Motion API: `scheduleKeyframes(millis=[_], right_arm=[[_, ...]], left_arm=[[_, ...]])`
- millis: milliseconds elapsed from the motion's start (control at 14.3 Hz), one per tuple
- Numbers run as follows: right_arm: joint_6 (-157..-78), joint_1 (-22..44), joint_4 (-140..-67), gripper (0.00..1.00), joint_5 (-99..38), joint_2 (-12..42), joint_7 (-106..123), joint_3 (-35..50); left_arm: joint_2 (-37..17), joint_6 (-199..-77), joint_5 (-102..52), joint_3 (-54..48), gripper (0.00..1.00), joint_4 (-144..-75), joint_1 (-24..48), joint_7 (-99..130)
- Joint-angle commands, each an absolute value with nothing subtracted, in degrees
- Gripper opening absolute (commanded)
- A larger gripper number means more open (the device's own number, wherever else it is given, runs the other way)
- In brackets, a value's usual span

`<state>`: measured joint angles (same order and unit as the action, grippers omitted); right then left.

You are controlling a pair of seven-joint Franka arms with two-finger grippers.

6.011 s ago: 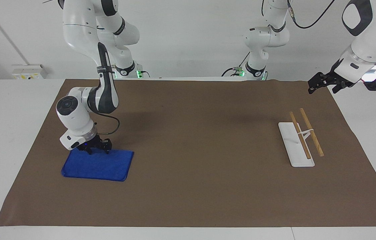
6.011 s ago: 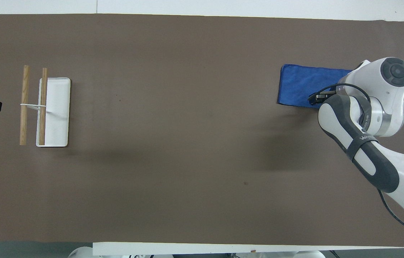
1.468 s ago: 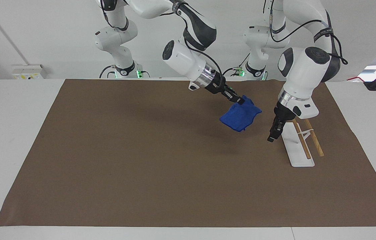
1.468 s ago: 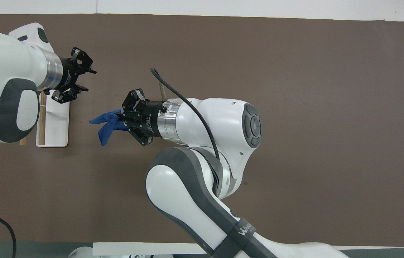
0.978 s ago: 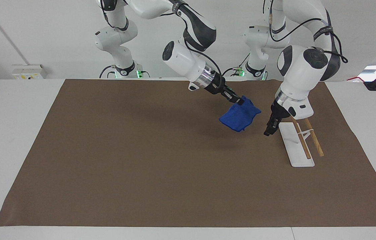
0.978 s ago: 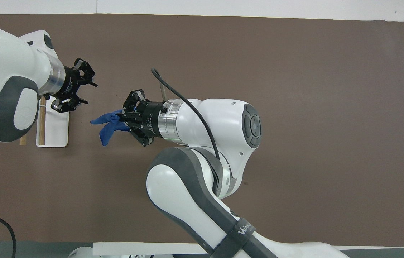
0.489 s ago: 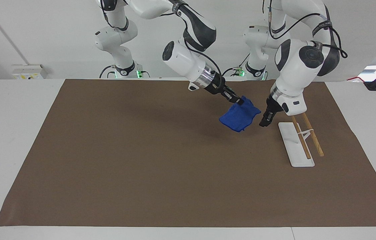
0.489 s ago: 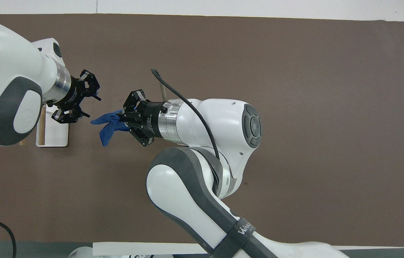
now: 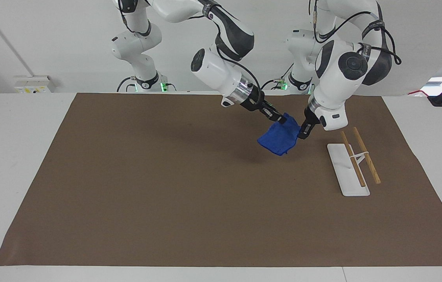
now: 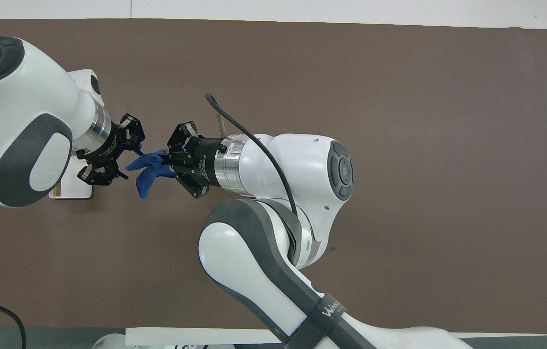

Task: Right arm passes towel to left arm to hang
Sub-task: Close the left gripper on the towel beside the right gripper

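Since the frame half a second back, we note the left gripper (image 9: 301, 134) has closed in from beside the white rack base with its two wooden rails (image 9: 348, 169), and its spread fingers now bracket the free edge of the small royal-blue fuzzy towel (image 9: 279, 138). We judge the towel light, limp and easily bunched, best taken at the upper corner beside the existing grip. It hangs above the brown mat (image 9: 166, 188), pinched by the right gripper (image 9: 282, 119); contact by the left we cannot confirm.
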<state>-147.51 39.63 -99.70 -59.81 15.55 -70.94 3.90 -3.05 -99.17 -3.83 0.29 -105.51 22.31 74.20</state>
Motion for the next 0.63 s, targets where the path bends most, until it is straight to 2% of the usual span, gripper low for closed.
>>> scheduleKeyframes(millis=[0,70,280,489,559], right_arm=[[-148.71,39.64,-100.28,0.00,-61.00,15.21,-69.70,4.04],[-148.71,39.64,-100.28,0.00,-60.91,15.21,-69.61,4.04],[-148.62,39.55,-100.55,0.00,-60.91,15.12,-68.56,4.04],[-148.62,39.64,-100.55,0.00,-60.91,15.12,-68.47,4.04],[-148.54,39.55,-100.55,0.00,-60.91,15.12,-68.38,4.04]], left_arm=[[-1.41,-98.96,-4.48,0.97,0.46,-107.23,23.29,76.72],[-1.41,-99.92,-4.48,0.97,0.35,-107.23,23.29,78.03],[-1.49,-101.77,-4.48,0.97,0.12,-107.31,23.29,79.28],[-1.49,-101.95,-4.48,0.97,0.00,-107.31,23.29,79.37],[-1.58,-101.95,-4.48,0.97,0.00,-107.23,23.20,79.37]])
